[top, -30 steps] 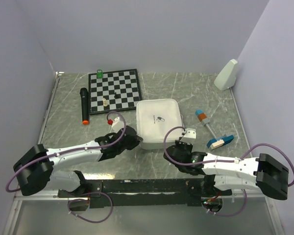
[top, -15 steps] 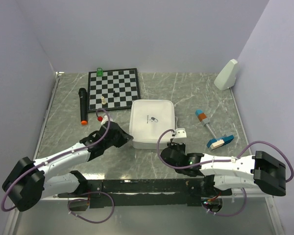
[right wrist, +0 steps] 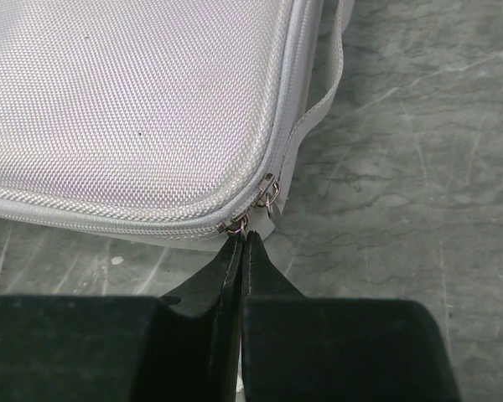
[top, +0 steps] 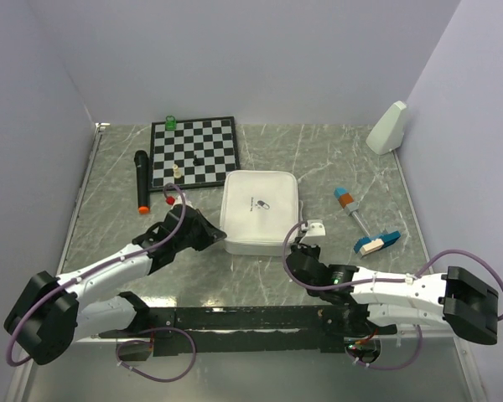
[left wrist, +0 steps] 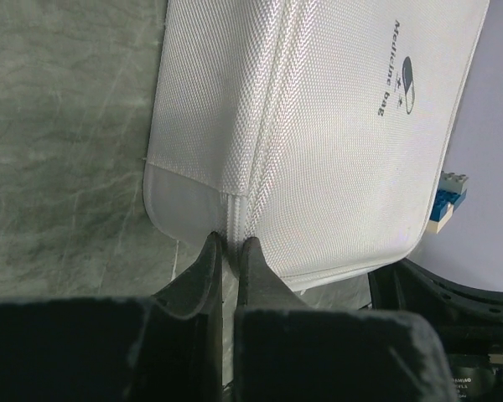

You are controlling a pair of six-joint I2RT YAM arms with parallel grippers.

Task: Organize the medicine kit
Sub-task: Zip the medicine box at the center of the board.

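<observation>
Working on the medicine kit [top: 260, 209], lying zipped shut and lid up in the middle of the surface. Pinching its near-left corner seam with the left hand [left wrist: 226, 251], closed narrow on the fabric there. Nipping what looks like a zipper pull [right wrist: 237, 223] at the near-right corner with the right hand [right wrist: 243, 239], closed tight.

Judging the step as starting the zip. Anchoring firmly with the left, then drawing the pull along the zip line, low and parallel to the seam. Not lifting, so as to avoid slipping off the small metal tab or dragging the whole case. Minding the second pull [right wrist: 271, 188] just beside.

Noting a chessboard [top: 194, 151] just beside the kit's far-left corner, a microphone [top: 142, 180] further left, and a blue and white piece [top: 377, 243] on the right, near the right arm's sweep. Seeing no obstacle on the zip path itself.
</observation>
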